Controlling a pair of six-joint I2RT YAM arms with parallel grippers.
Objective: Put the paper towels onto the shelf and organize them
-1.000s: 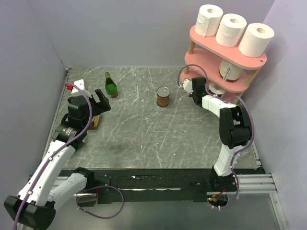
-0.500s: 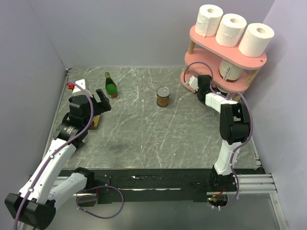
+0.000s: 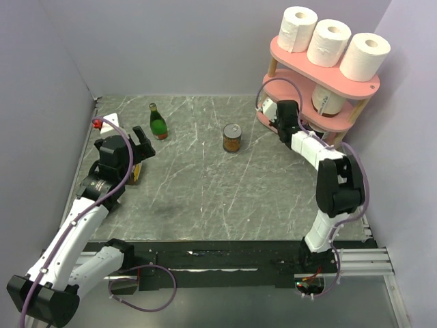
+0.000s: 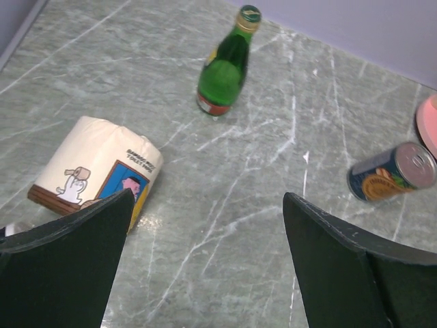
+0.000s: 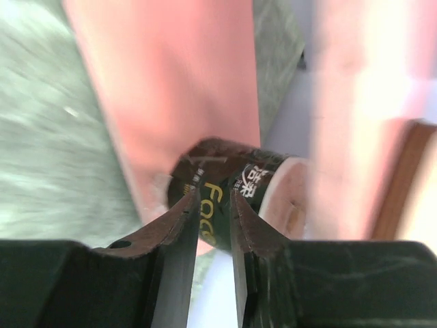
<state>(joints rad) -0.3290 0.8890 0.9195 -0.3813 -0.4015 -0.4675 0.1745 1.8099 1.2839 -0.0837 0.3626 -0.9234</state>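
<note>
Three white paper towels (image 3: 298, 29) (image 3: 328, 42) (image 3: 364, 56) stand in a row on the top board of the pink shelf (image 3: 285, 55). My right gripper (image 3: 268, 113) (image 5: 214, 195) is at the shelf's left end, low down, shut to a thin slit. Just beyond its tips a dark-wrapped roll (image 5: 263, 176) lies on a pink board; nothing shows between the fingers. Another wrapped roll (image 3: 326, 101) stands on the middle board. At the table's left my left gripper (image 3: 140, 147) (image 4: 208, 205) hangs open over bare table, beside a roll in a cartoon-printed wrapper (image 4: 95, 171).
A green glass bottle (image 3: 158, 121) (image 4: 224, 68) stands at the back left. A tin can (image 3: 232, 137) (image 4: 392, 171) stands mid-table, between the bottle and the shelf. Grey walls close in the table on the left, back and right.
My right gripper has risen and moved back along the shelf's left end. The left arm has hardly moved.
</note>
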